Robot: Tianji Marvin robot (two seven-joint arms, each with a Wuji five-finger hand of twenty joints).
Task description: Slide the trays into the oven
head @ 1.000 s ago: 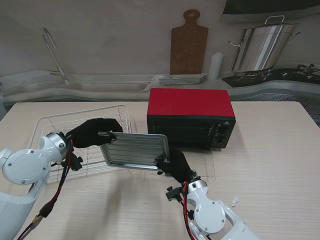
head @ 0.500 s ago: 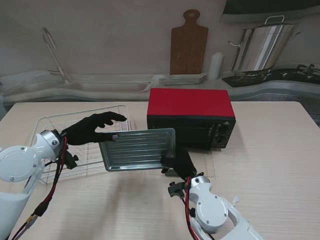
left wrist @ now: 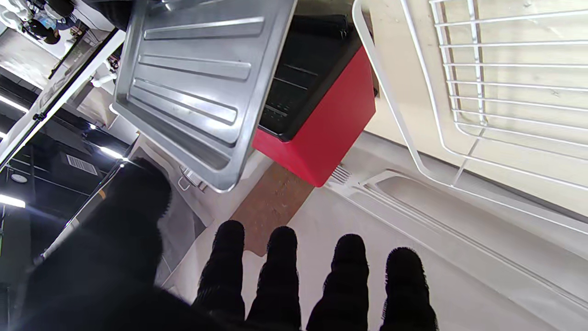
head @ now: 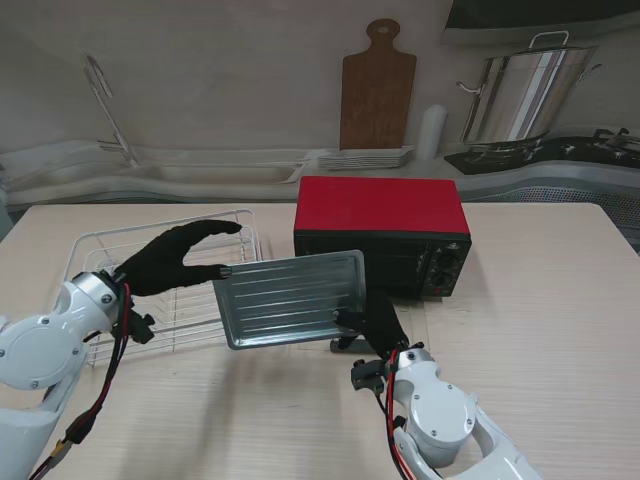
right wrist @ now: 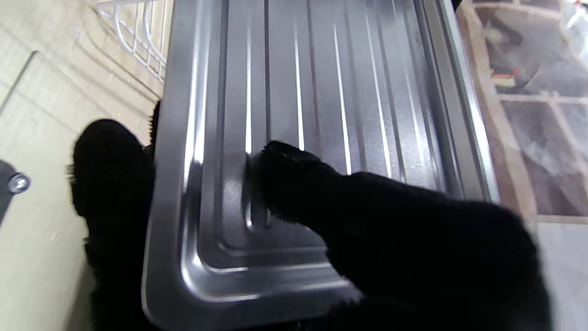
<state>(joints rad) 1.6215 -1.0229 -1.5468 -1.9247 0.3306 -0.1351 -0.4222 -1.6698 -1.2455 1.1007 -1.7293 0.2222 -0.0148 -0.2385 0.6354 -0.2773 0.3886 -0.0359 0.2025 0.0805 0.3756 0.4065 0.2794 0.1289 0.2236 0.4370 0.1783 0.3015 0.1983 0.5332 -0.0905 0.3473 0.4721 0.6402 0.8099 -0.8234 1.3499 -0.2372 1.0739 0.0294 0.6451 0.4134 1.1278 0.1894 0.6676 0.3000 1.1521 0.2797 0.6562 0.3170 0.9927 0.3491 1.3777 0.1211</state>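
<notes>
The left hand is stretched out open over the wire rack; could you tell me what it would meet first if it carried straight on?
Probably the tray's near edge, just ahead of the left hand; behind it stands the red oven. Depth is uncertain.

A pale wood-grain table (head: pixel 540 300) carries a red-topped oven (head: pixel 381 236) at its centre, with a white wire rack (head: pixel 165 270) resting just left of the oven and a small white scrap (head: pixel 471 403) lying nearer to me, right of it.
</notes>
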